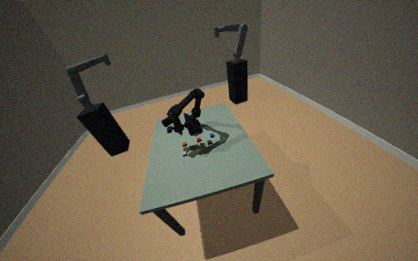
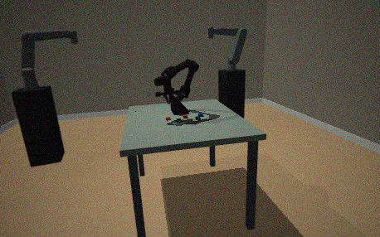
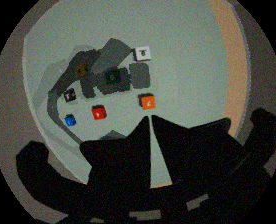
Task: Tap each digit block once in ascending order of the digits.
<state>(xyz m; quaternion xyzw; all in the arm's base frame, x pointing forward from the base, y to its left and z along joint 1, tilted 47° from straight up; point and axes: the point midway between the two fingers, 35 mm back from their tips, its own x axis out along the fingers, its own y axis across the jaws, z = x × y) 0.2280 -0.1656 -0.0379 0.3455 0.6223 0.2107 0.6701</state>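
Several small blocks lie together in the middle of the pale green table (image 1: 182,182) (image 2: 166,137) (image 3: 89,23). They include an orange block (image 1: 184,143) (image 2: 168,118) (image 3: 146,102), a red block (image 1: 199,140) (image 2: 185,116) (image 3: 98,112), a blue block (image 1: 212,135) (image 2: 200,114) (image 3: 70,120), a green block (image 2: 178,121) (image 3: 113,78), a yellow block (image 3: 82,70), a white block (image 3: 142,51) and a dark block (image 3: 70,95). The digits are too small to read. My gripper (image 1: 170,130) (image 2: 165,99) (image 3: 149,119) is shut and empty, raised well above the table, behind the blocks and nearest the orange one.
The arm's base (image 1: 192,128) stands on the table just behind the blocks. Two black pedestals with camera arms (image 1: 102,128) (image 1: 237,79) stand on the floor beyond the table. The arm's shadow falls across the blocks.
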